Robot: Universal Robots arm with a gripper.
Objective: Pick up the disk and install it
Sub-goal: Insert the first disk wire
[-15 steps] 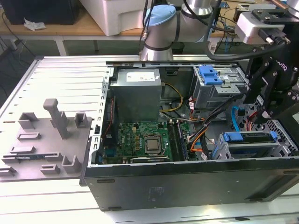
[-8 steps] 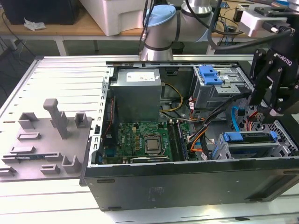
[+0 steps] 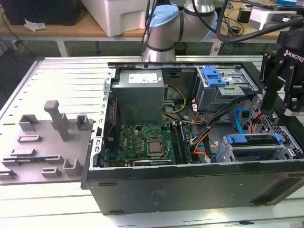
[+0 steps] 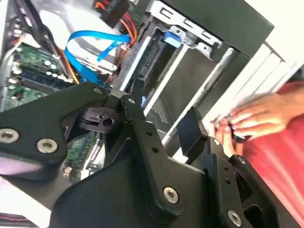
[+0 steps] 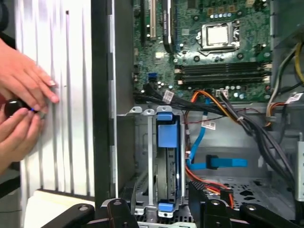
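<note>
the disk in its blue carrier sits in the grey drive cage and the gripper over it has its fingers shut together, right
Not quite. The disk does sit in the drive cage, but the gripper over it has its fingers open, apart on either side of the disk's end, as the first wrist view shows.

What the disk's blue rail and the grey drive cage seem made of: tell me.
Disk rail: likely plastic, solid matte blue, moulded tab. Drive cage: probably sheet steel, dull bare grey, thin folded edges.
</note>
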